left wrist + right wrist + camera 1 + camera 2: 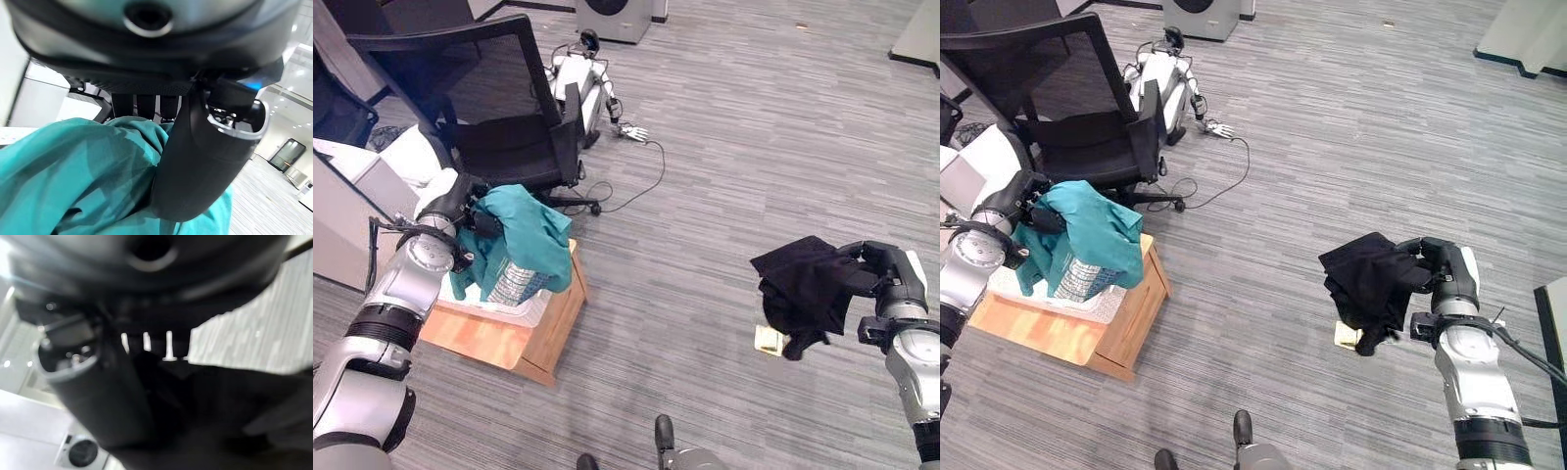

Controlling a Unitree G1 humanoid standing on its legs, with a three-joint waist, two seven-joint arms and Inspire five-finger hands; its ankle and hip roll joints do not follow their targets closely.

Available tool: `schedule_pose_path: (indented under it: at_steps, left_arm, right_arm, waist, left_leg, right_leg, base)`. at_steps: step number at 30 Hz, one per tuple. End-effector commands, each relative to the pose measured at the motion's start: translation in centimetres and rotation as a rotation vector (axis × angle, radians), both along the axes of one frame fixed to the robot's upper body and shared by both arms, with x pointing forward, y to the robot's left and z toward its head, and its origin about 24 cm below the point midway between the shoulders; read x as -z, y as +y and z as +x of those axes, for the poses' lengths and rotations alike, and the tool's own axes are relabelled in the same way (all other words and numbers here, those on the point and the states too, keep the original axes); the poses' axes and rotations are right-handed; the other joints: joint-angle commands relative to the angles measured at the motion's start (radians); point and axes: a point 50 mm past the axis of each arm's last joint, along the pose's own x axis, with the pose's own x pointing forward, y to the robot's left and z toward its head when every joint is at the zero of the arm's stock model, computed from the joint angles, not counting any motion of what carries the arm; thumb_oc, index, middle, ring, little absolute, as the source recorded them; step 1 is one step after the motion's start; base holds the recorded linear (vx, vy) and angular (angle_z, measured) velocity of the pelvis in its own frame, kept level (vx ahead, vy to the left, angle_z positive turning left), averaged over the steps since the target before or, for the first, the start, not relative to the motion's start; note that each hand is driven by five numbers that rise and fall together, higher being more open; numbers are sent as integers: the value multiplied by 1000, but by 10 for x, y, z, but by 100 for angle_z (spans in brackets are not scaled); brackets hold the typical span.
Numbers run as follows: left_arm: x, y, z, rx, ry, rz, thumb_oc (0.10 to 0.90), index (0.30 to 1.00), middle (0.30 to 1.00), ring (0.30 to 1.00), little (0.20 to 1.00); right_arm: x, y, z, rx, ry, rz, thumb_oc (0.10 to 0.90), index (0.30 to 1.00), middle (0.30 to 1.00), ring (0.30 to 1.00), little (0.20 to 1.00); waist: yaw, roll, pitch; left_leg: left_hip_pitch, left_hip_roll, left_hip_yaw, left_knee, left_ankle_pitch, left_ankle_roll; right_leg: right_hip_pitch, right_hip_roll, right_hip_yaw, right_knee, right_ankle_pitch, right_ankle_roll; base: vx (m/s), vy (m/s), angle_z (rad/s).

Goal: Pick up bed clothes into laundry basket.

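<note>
While the left robot hand [478, 217] grips the teal garment [524, 235] over the white laundry basket [504, 305], the right robot hand [1427, 262] clutches a black garment [1366, 276] — held above the floor [724, 176].

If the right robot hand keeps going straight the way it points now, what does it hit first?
Probably nothing soon. The right robot hand, holding the black garment, points forward, away from the robot, across bare floor; the wooden box under the basket lies off to its left, though depth is unclear.
</note>
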Motion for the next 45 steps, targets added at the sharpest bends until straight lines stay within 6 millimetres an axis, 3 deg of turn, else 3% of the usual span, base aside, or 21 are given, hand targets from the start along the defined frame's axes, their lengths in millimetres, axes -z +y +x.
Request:
schedule_pose_path:
  at_steps: [1,10,19,25,33,45]
  left_arm:
    - [-100,6,3,-40,-325,62,400,300,300,300,300]
    - [-120,26,-7,-113,-376,54,400,300,300,300,300]
    - [-133,45,-17,-182,-405,30,400,300,300,300,300]
    - [-142,45,-19,-180,-430,10,400,300,300,300,300]
    - [-169,42,-22,-177,-476,41,400,300,300,300,300]
    - [-175,50,-25,-221,-470,52,400,300,300,300,300]
  right_arm:
    - [-78,3,3,-48,-314,-182,400,300,300,300,300]
    - [-72,-11,-7,24,-299,-167,400,300,300,300,300]
    - [-65,-12,-5,28,-274,-145,400,300,300,300,300]
    - [-59,-7,-2,10,-255,-139,400,300,300,300,300]
    - [-59,-9,-4,14,-234,-159,400,300,300,300,300]
    - [-59,-12,-7,31,-244,-155,400,300,300,300,300]
  waist:
    - [20,-58,-74]
    - [27,-64,-58]
    - [42,-68,-50]
    - [44,-65,-54]
    - [36,-58,-63]
    - [25,-66,-28]
  left_leg:
    - [-14,-10,2,0,-3,-15]
    - [-15,-9,1,0,-10,-15]
    - [-7,-7,-7,0,-16,-18]
    - [-2,-8,-9,0,-20,-18]
    - [9,-11,-4,0,-36,-18]
    - [-27,-8,5,0,-27,-18]
  right_leg:
    - [50,-41,-2,3,-45,156]
    - [51,-40,-6,3,-50,156]
    - [64,-36,-16,3,-59,156]
    - [70,-34,-18,3,-64,156]
    - [81,-38,-23,3,-72,163]
    - [41,-38,-19,3,-58,166]
  base:
    - [-29,7,-4]
    - [2,4,0]
    - [4,1,2]
    - [24,11,8]
    - [13,8,0]
    - [-21,5,0]
